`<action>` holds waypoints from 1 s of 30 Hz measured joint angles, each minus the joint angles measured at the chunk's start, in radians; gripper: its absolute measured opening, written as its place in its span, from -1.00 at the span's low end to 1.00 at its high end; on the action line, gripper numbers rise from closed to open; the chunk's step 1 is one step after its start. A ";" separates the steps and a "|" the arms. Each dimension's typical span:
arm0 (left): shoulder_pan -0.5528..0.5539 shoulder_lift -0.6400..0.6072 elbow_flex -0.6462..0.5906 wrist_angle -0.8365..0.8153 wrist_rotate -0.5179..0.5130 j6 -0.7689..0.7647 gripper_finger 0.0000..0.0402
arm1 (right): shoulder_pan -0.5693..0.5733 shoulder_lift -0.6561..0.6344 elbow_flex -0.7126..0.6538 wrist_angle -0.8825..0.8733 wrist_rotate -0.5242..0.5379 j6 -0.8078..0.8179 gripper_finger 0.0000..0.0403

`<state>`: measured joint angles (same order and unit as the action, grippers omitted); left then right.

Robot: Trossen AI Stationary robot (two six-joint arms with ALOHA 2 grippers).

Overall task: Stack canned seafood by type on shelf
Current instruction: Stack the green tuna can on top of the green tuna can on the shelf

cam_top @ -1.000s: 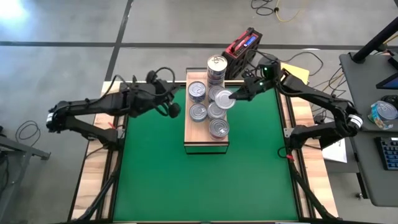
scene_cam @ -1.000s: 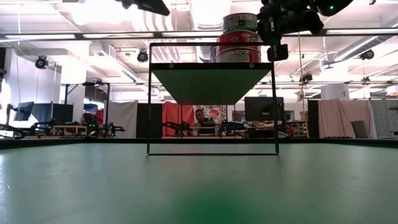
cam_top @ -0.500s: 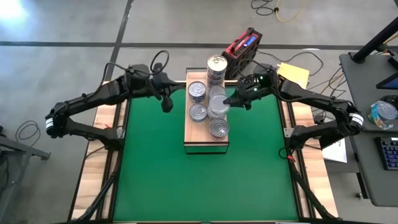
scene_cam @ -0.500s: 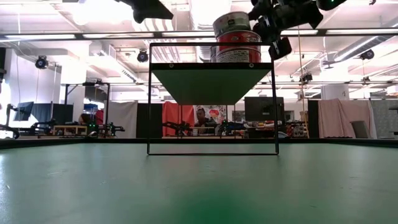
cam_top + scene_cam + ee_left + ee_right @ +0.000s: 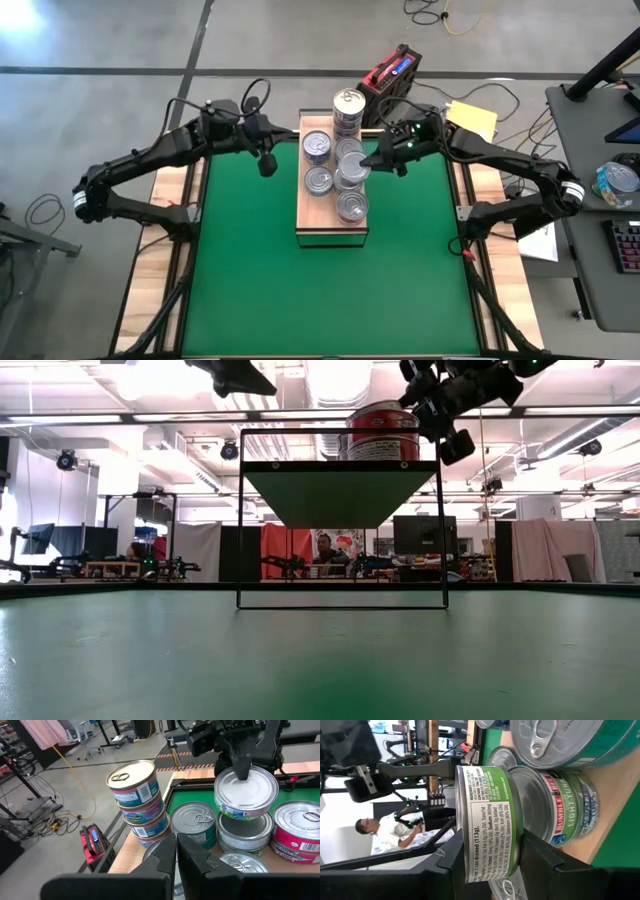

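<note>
1. Shelf point(image 5: 332, 228) – light-wood board on a dark frame, standing at the far middle of the green mat point(image 5: 330, 300); its long side runs near to far.
2. Cans on the shelf: a tall stack of blue-label cans point(image 5: 348, 108) at the far right corner, a single silver-lid can point(image 5: 317, 146) at the far left, another point(image 5: 320, 180) just near of it, and one point(image 5: 352, 206) toward the near right.
3. Right gripper point(image 5: 372, 160) reaches in from the right, jaws clamped on a green-label can point(image 5: 351, 161) – fingers press its lid and base, seen clearly in the right wrist view point(image 5: 487, 822).
4. That held can sits over a green-label Bumble Bee can point(image 5: 560, 805) on the shelf's right column; left wrist view shows it point(image 5: 246, 790) right on top of the lower can point(image 5: 245, 831), slightly offset. Whether it is touching, I cannot tell.
5. Red-label can point(image 5: 297, 837) stands just beside that pair; the low view shows red cans point(image 5: 382, 432) on the shelf top.
6. Left gripper point(image 5: 267, 165) hovers off the shelf's left edge above the mat, holding nothing, jaws fully closed – the two fingers point(image 5: 192, 857) leave no gap.
7. Red-black box point(image 5: 390, 72) lies on the floor just beyond the far edge of the table.
8. A person point(image 5: 322, 550) is in the room behind the table.
</note>
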<state>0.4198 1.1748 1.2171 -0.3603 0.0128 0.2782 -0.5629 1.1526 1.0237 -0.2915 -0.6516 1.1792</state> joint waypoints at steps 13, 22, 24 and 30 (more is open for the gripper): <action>0.010 0.000 0.000 0.000 -0.001 0.002 -1.00 | 0.005 0.003 0.000 -0.032 0.001 -0.017 -0.34; 0.011 0.001 0.000 0.000 -0.003 0.002 -1.00 | 0.005 0.002 0.001 -0.100 0.003 -0.051 -0.31; 0.011 0.001 0.000 0.000 -0.003 0.002 -1.00 | 0.005 0.002 0.001 -0.097 0.005 -0.052 -0.30; 0.012 0.001 0.000 0.000 -0.003 0.002 -1.00 | 0.005 0.006 0.001 -0.091 0.005 -0.054 -0.29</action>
<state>0.4320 1.1755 1.2171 -0.3607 0.0101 0.2798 -0.5583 1.1581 1.0248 -0.3826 -0.6464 1.1256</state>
